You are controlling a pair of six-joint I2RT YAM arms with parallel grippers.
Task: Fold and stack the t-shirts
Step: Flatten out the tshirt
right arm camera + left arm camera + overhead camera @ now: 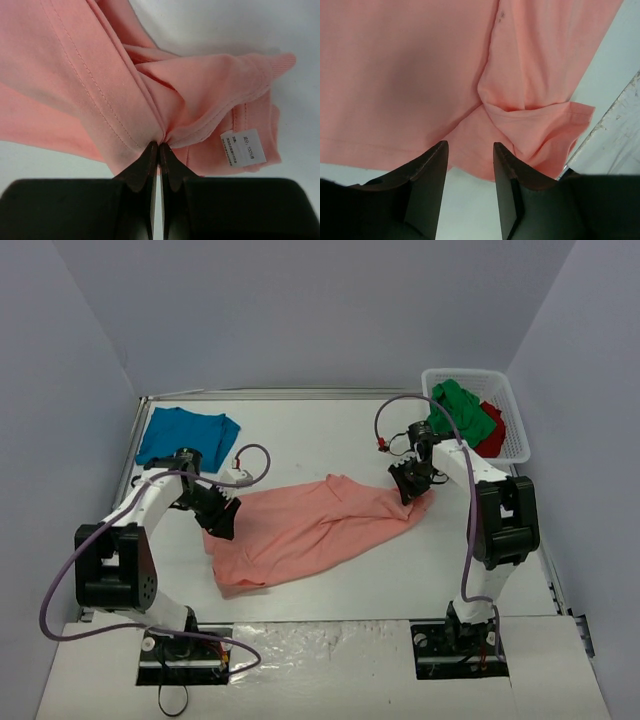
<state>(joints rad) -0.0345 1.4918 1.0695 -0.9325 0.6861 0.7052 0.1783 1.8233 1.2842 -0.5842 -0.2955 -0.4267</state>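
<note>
A salmon-pink t-shirt (310, 525) lies rumpled across the middle of the table. My left gripper (222, 523) hovers at its left edge, jaws open, and nothing sits between the fingers (507, 172); the pink cloth (420, 75) lies just beyond the tips. My right gripper (412, 490) is shut on a pinched fold of the pink t-shirt (165, 110) at its right end, near a white label (243, 146). A folded teal-blue t-shirt (185, 435) rests at the back left. Green (458, 412) and red (492, 430) t-shirts lie bunched in the basket.
A white mesh basket (515, 415) stands at the back right corner. Grey walls close in the table on three sides. Purple cables (250, 462) loop from both arms over the table.
</note>
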